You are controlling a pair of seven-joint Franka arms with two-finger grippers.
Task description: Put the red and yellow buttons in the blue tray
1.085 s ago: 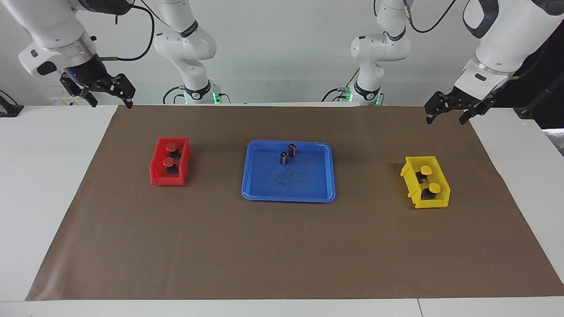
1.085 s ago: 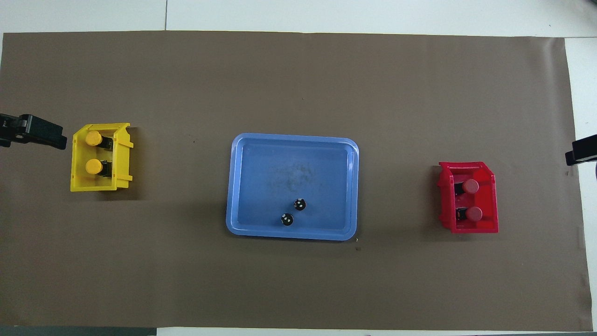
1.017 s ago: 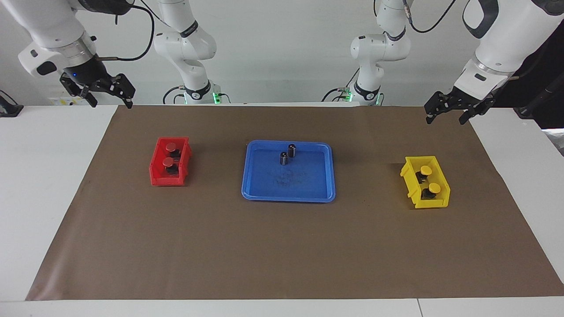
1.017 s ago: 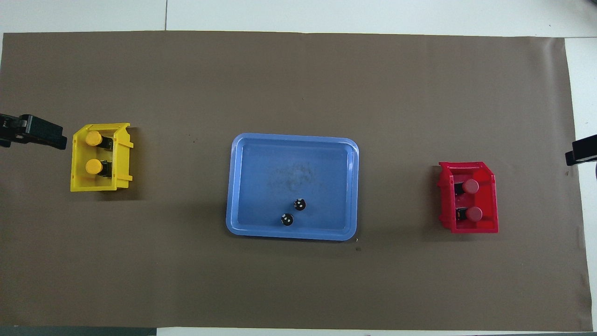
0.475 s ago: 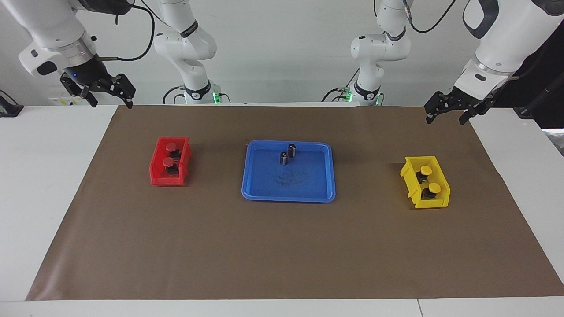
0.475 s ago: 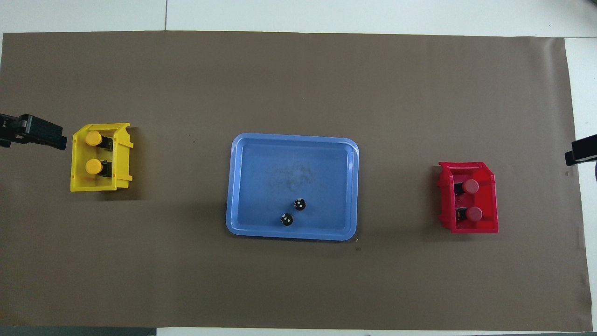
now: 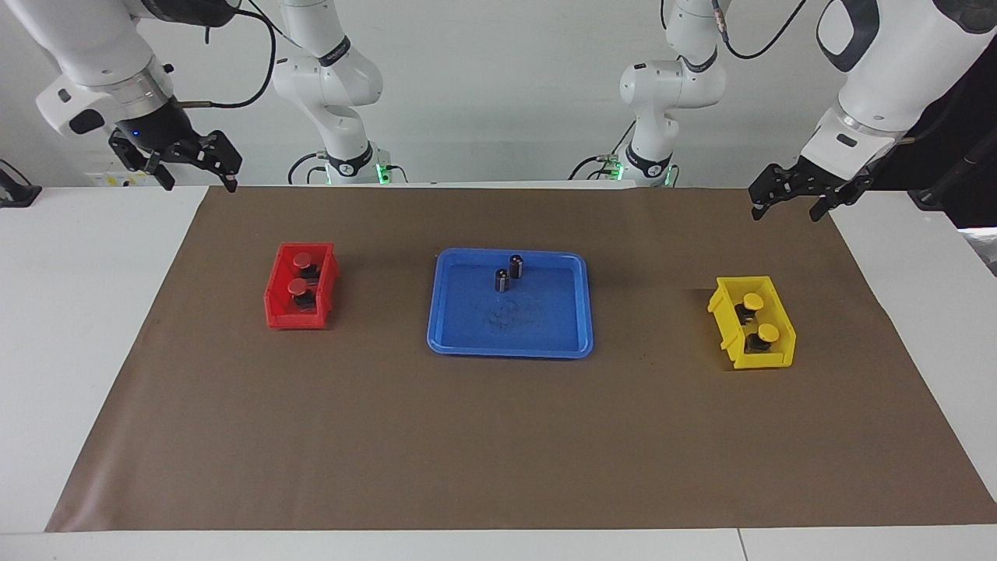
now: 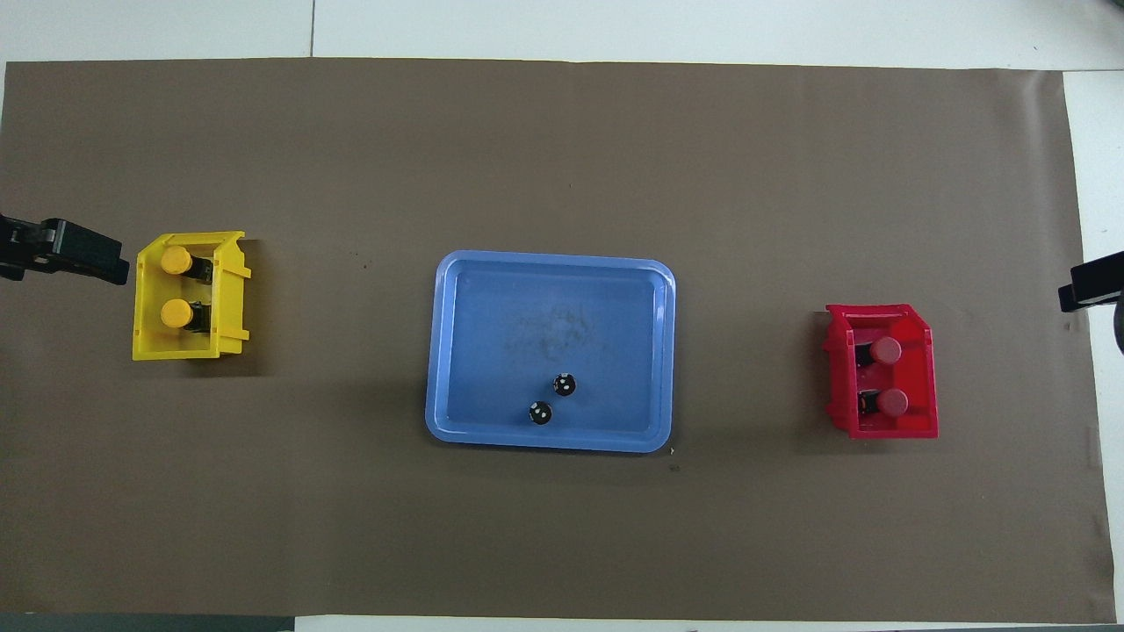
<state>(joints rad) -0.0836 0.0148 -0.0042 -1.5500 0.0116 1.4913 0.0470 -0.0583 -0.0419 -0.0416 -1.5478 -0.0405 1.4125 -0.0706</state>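
Two red buttons sit in a small red bin toward the right arm's end of the table. Toward the left arm's end, two yellow buttons sit in a small yellow bin. Between the bins lies the blue tray. My right gripper hangs open and empty above the mat's corner by the red bin. My left gripper is open and empty over the mat's edge beside the yellow bin.
Two dark cylinders without coloured caps stand upright in the tray, near its rim on the robots' side. A brown mat covers most of the white table. The red bin and yellow bin have raised walls.
Both grippers have crept a touch toward the table's middle. The buttons, bins and tray have not moved.
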